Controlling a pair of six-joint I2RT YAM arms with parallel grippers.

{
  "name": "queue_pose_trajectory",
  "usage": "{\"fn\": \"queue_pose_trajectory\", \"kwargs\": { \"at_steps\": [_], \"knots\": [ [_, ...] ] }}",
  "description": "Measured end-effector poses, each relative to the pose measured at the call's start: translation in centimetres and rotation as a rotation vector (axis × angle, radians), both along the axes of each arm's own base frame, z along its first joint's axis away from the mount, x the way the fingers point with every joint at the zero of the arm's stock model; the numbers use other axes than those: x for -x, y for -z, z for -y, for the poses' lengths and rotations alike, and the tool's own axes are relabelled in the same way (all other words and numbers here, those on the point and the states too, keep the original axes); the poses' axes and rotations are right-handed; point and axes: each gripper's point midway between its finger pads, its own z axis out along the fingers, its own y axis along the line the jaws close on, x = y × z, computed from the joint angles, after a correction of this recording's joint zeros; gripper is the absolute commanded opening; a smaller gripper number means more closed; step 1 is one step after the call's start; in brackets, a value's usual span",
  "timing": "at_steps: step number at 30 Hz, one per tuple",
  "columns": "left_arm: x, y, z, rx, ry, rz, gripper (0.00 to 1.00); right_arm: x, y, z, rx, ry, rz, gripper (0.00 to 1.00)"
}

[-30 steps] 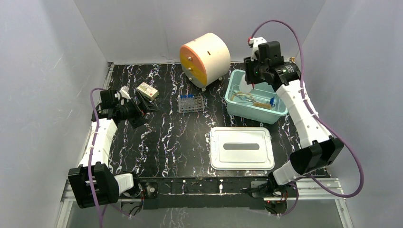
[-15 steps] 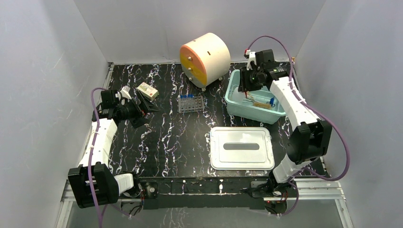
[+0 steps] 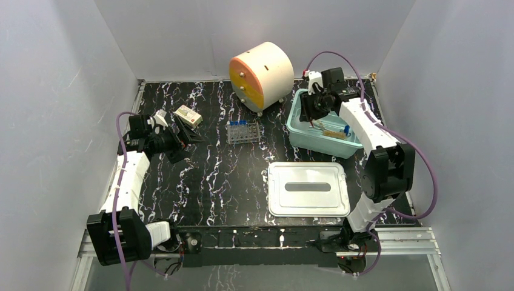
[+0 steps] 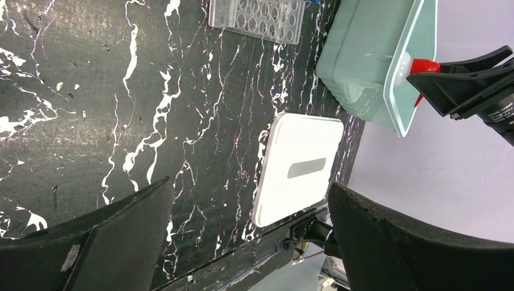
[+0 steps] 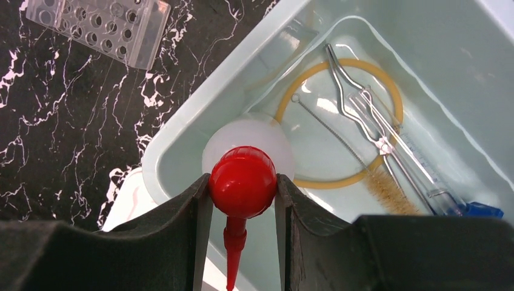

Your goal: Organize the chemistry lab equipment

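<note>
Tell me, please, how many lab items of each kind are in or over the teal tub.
Tan tubing coil: 1
Metal tongs: 1
Wire brush: 1
Clear blue-capped tube: 1
Red-capped bottle, held by the right gripper: 1
Total: 5

Round cream-and-orange drawer cabinet (image 3: 262, 74) at back, teal tub (image 3: 315, 144) beside it, white lid (image 3: 291, 203) flat on black marbled table (image 3: 224, 176).
</note>
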Motion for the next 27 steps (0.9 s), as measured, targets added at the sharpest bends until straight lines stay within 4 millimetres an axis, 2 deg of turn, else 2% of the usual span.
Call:
{"fn": "queue_pose_trajectory", "kwargs": {
  "at_steps": [8, 13, 21, 27],
  "knots": [
    [0.0, 0.0, 0.0, -0.001, 0.001, 0.001, 0.98, -1.8, 0.1, -0.5, 0.0, -0.019, 0.042, 0.44],
    [0.0, 0.0, 0.0, -0.002, 0.002, 0.002, 0.98, -1.4, 3.6, -0.3, 0.099, -0.012, -0.025, 0.44],
    [0.0, 0.0, 0.0, -0.005, 0.004, 0.004, 0.98, -1.1, 3.0, -0.2, 0.182, 0.005, 0.029, 0.49],
    [0.0, 0.0, 0.0, -0.006, 0.006, 0.005, 0.98, -0.2, 3.7, 0.5, 0.206, 0.001, 0.023, 0.49]
  ]
}}
